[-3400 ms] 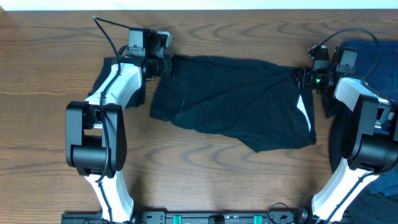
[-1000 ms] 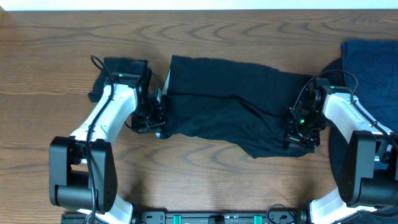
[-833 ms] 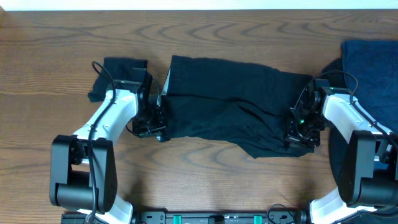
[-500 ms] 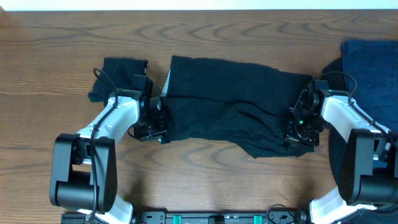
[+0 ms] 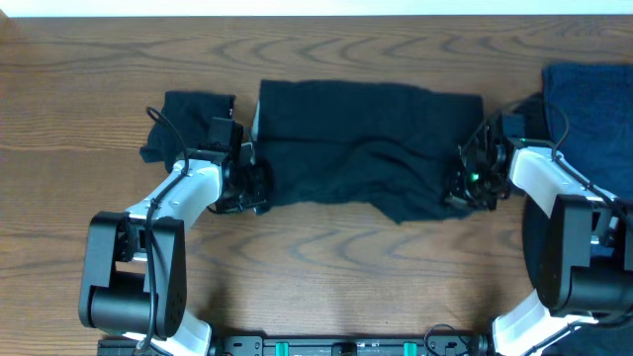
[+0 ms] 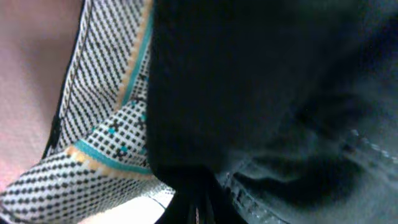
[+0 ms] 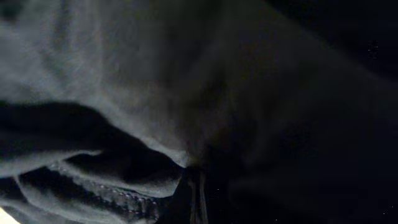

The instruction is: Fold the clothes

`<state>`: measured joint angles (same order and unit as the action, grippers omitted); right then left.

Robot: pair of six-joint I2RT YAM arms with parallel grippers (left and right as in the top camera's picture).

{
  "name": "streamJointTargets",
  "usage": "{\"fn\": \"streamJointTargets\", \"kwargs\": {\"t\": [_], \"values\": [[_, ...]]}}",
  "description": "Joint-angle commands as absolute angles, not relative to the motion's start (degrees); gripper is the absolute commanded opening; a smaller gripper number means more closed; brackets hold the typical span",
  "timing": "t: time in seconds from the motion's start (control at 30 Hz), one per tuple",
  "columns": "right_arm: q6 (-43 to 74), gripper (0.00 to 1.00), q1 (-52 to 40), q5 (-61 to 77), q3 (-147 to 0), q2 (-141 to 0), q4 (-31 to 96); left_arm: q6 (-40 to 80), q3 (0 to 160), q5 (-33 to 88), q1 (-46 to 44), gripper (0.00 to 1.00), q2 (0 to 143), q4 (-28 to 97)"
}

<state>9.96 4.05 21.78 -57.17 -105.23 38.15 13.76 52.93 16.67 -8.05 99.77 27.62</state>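
Two grips: left fingers (image 5: 249,186) and right fingers (image 5: 463,190) are each pressed together on one end of the black garment (image 5: 366,138), pinching its cloth.
Garment's place: middle of the frame on the bench (image 5: 326,287), lying as a wide band whose rumpled lower edge sags at centre.
Neighbours: small black cloth (image 5: 188,119) at upper left; navy cloth (image 5: 588,99) at far right.
Risk, uneven pull: one side moving ahead of the other would likely skew the fold.
Risk, thin pinch: cloth could slip free and drop a corner.
Risk, snag: the left arm might drag the small black cloth near it.
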Motion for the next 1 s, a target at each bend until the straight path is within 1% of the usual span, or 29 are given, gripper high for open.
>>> {"fn": "streamJointTargets", "kwargs": {"t": [0.0, 0.23, 0.33, 0.47, 0.67, 0.83, 0.97], "values": [[10.7, 0.01, 4.8, 11.3, -54.8, -111.7, 32.5, 14.2, 51.7, 14.0, -8.1, 0.06, 100.0, 24.1], [10.7, 0.01, 4.9, 10.9, -54.9, -111.7, 23.4, 14.0, 51.0, 14.1, -8.1, 0.06, 102.1, 15.3], [10.5, 0.01, 5.0, 12.7, -55.8, -111.4, 23.7, 12.6, 51.3, 14.6, -8.1, 0.06, 102.0, 15.3], [8.5, 0.01, 5.4, 15.5, -60.1, -108.9, 30.5, 11.0, 52.8, 16.2, -8.1, 0.06, 99.1, 20.2], [7.6, 0.01, 5.7, 15.9, -67.8, -100.4, 48.1, 10.6, 53.5, 16.2, -8.1, 0.06, 87.1, 26.0], [7.7, 0.01, 5.7, 13.5, -68.3, -92.8, 60.4, 13.0, 53.5, 16.3, -8.1, 0.06, 77.2, 33.6], [7.7, 0.01, 5.6, 13.5, -67.3, -90.8, 67.3, 15.4, 53.5, 16.3, -8.1, 0.06, 73.8, 41.4]]}}
